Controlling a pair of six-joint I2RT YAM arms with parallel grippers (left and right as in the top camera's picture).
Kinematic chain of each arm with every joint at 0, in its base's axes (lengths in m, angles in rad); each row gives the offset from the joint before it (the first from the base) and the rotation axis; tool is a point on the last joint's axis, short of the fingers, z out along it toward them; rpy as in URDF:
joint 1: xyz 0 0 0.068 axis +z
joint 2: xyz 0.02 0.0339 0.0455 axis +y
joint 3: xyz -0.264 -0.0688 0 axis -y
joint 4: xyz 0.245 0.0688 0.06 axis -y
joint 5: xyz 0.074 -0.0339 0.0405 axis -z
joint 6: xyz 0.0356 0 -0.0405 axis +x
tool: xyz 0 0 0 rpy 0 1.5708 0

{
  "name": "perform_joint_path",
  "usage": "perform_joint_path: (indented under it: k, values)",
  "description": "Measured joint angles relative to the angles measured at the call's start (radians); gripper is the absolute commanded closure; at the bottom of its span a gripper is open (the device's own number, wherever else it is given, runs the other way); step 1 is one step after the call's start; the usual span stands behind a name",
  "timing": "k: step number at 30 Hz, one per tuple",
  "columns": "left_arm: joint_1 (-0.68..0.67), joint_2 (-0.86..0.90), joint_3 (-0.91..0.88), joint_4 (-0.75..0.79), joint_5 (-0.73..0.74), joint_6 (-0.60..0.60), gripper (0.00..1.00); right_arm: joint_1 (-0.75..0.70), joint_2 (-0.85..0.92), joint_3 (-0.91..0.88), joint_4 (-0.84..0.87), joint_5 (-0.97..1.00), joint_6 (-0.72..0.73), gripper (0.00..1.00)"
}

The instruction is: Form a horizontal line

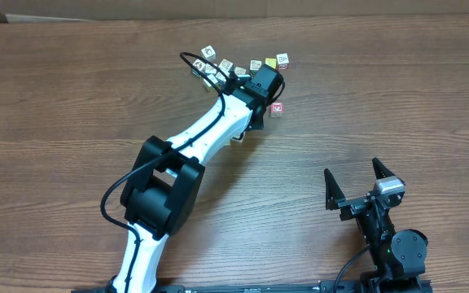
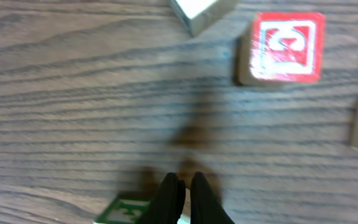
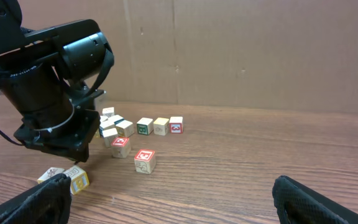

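Wooden table [image 1: 72, 98] with dark grain carries a scatter of small picture cubes near its far edge. The row of cubes [image 1: 263, 64] sits there as a short, slightly slanting line. From the right wrist view the row [image 3: 152, 126] reads cream, green-marked, yellow, then red at its right end, with the cubes close together. More cubes bunch loosely at its left end. The left arm reaches across the table to this group, and its black wrist covers the spot just in front of the row. The left gripper [image 2: 183, 190] has its two dark fingers pressed together with nothing between them, tips low over the bare wood. A red-faced cube [image 2: 284, 48] lies ahead and to the right of those tips, clear of them, and a green-marked cube [image 2: 126, 210] sits just beside them at the lower edge. The right gripper [image 1: 352, 169] rests near the table's front edge, well apart from all cubes, its fingers spread wide and empty.
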Motion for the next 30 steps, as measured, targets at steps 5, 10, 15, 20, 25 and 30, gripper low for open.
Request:
perform_joint_path:
  k: [5, 10, 15, 20, 25, 30]
  values:
    - [0.019, 0.0, 0.0, 0.001, 0.005, 0.0, 0.96, 0.0, 0.0, 0.0, 0.0, 0.0, 0.0, 0.0]
    - [0.021, 0.0, 0.0, 0.018, 0.027, 0.0, 0.96, 0.0, 0.0, 0.0, 0.0, 0.0, 0.0, 0.0]
    - [0.021, 0.0, 0.0, 0.014, 0.055, 0.001, 0.96, 0.0, 0.0, 0.0, 0.0, 0.0, 0.0, 0.0]
    - [0.021, 0.0, 0.0, -0.002, 0.076, 0.002, 0.96, 0.0, 0.0, 0.0, 0.0, 0.0, 0.0, 0.0]
    - [0.021, 0.0, 0.0, -0.025, 0.084, 0.002, 0.96, 0.0, 0.0, 0.0, 0.0, -0.001, 0.0, 0.0]
    - [0.021, 0.0, 0.0, -0.027, 0.084, 0.002, 0.96, 0.0, 0.0, 0.0, 0.0, 0.0, 0.0, 0.0]
